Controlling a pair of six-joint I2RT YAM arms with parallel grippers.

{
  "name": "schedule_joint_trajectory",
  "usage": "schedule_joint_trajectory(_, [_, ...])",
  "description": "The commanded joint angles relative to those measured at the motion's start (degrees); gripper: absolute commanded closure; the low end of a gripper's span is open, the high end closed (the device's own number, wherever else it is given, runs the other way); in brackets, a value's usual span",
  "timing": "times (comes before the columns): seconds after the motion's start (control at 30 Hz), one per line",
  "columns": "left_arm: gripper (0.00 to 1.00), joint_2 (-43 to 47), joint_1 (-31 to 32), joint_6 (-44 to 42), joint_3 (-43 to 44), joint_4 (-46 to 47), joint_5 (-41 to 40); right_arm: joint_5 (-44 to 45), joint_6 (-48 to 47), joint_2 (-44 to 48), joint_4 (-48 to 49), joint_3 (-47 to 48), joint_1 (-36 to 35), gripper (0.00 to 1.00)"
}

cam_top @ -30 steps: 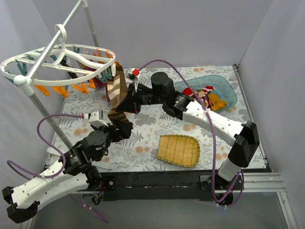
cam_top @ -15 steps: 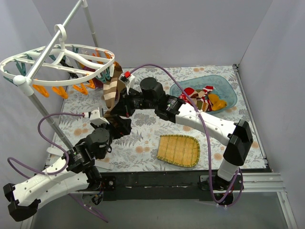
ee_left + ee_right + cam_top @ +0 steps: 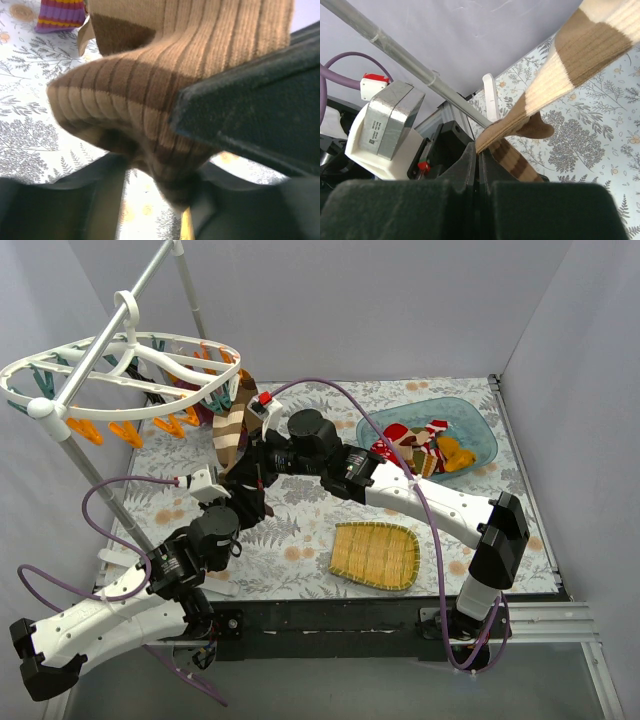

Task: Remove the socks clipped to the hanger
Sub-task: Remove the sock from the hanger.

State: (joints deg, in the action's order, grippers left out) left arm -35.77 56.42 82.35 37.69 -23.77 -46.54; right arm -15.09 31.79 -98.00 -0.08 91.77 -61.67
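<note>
Over the fern-printed tabletop (image 3: pixel 300 530), within pale grey walls (image 3: pixel 400 300), the right gripper (image 3: pixel 476 150) pinches the brown-striped sock (image 3: pixel 232 430) dangling from the hanger (image 3: pixel 130 320) above it, while the left gripper (image 3: pixel 155 190) just below cradles the sock's fold, its grip unclear.

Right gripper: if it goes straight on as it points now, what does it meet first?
The brown striped sock, which it already grips; just beyond, probably the left gripper, though depth is unclear.

Bamboo tray (image 3: pixel 375 555) nr blue dish (image 3: pixel 478 418)

Under hanger (image 3: pixel 60 375), sock (image 3: pixel 232 428); tray (image 3: pixel 375 555) before dish (image 3: pixel 478 425).
</note>
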Motion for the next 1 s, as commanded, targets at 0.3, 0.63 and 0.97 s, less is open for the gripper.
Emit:
schedule_joint_trajectory(0.3, [1.00, 2.10, 0.00, 2.55, 0.37, -2.07, 9.27, 4.11, -8.67, 5.78, 9.28, -6.67, 0.40, 0.41])
schedule_joint_trajectory(0.63, [1.00, 5.97, 0.00, 8.09, 0.72, -6.11, 17.27, -13.81, 0.54, 8.88, 35.73, -16.46, 15.69, 0.28])
schedule_joint_trajectory(0.97, [1.00, 6.68, 0.00, 11.60, 3.26, -8.92, 20.35, -23.05, 13.72, -10.96, 49.64, 2.60, 21.06, 0.25])
